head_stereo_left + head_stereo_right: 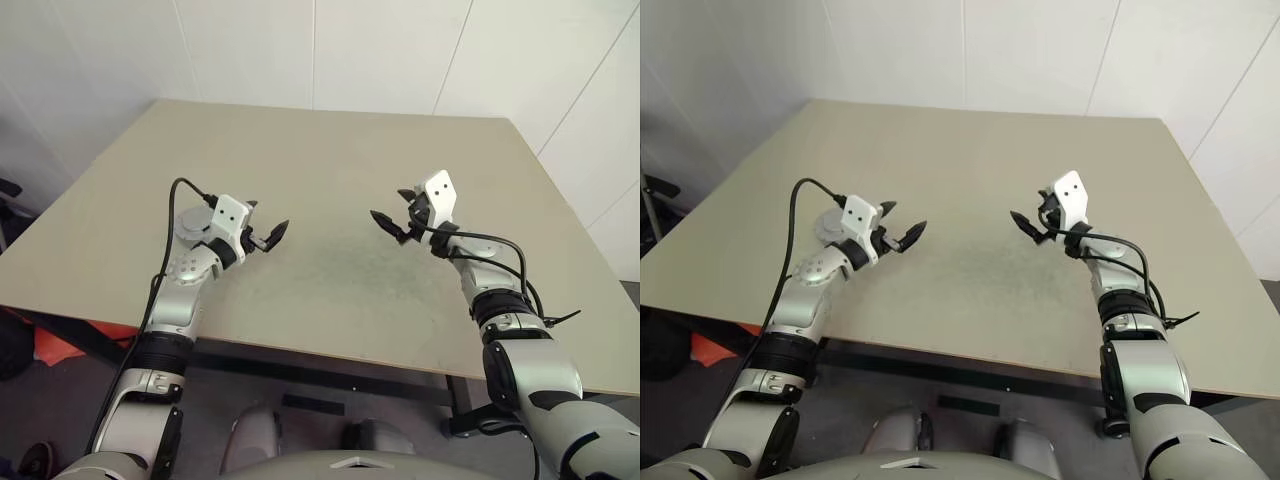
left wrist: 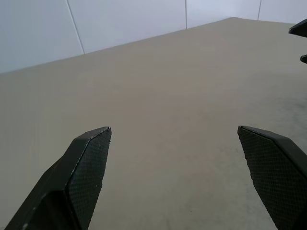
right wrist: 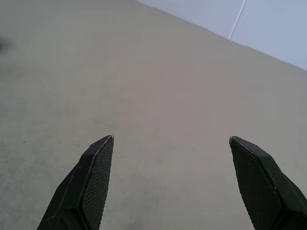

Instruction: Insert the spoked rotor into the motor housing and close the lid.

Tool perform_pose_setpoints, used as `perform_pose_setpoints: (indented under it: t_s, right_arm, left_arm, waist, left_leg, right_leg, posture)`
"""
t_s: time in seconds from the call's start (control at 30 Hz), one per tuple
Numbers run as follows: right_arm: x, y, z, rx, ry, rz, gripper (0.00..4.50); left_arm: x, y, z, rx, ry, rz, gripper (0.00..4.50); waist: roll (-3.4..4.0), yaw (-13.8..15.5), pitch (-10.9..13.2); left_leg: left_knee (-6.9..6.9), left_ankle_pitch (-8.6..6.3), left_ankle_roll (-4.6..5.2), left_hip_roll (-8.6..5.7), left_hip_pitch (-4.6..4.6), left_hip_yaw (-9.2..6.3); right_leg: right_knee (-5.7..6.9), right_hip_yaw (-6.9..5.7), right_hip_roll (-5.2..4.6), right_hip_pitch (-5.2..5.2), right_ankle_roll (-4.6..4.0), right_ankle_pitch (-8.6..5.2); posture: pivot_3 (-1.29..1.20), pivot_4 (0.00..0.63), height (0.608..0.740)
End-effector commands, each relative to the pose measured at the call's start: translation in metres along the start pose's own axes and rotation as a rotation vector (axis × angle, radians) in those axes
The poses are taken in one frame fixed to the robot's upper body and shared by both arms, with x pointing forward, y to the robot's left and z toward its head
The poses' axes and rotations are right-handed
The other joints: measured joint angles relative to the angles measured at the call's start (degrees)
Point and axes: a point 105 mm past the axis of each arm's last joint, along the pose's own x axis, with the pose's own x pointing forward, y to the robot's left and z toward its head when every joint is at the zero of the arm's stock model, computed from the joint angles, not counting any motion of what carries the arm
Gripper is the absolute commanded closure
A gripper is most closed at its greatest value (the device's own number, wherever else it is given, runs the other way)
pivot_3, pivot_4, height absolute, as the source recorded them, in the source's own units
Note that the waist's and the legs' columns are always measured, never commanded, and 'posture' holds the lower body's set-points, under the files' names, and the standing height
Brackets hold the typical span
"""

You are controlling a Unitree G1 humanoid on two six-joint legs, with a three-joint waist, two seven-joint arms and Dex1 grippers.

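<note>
left fingers [image 1: 268, 233] spread, empty | right fingers [image 1: 392, 216] spread, empty | one table [image 1: 330, 160]

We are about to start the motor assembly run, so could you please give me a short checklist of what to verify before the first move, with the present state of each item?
1. Left gripper open with nothing between its fingers: ok.
2. Right gripper open with nothing between its fingers: ok.
3. Both grippers held above the table, apart from each other, pointing inward: ok.
4. Rotor, housing and lid laid out on the table: not ok; the beige top seen here carries only one round grey part, partly hidden behind the left gripper.
5. Tabletop between the grippers free of obstacles: ok; there is a faint dark smudge on the surface.
</note>
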Motion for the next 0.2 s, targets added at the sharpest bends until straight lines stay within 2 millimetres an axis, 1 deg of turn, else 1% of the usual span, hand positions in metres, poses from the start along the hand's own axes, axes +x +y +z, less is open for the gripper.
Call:
perform_pose_setpoints:
  t_s: [0.03, 0.2]
  right_arm:
    - [0.0011, -0.0124, 0.0209, -0.034, -0.062, -0.034, 0.13]
    - [0.0002, -0.0129, 0.0206, -0.036, -0.061, -0.036, 0.13]
  left_arm:
    - [0.0017, 0.0043, 0.0132, 0.021, -0.046, 0.010, 0.02]
    - [0.0029, 0.0046, 0.0136, 0.022, -0.047, 0.008, 0.02]
  waist:
    - [0.00, 0.0, 0.0]
    - [0.00, 0.0, 0.0]
  left_leg:
    - [0.00, 0.00, 0.00, 0.00, 0.00, 0.00]
    - [0.00, 0.00, 0.00, 0.00, 0.00, 0.00]
  right_leg:
    - [0.00, 0.00, 0.00, 0.00, 0.00, 0.00]
    - [0.00, 0.00, 0.00, 0.00, 0.00, 0.00]
  posture:
    - [0.00, 0.000, 0.740]
    - [0.00, 0.000, 0.740]
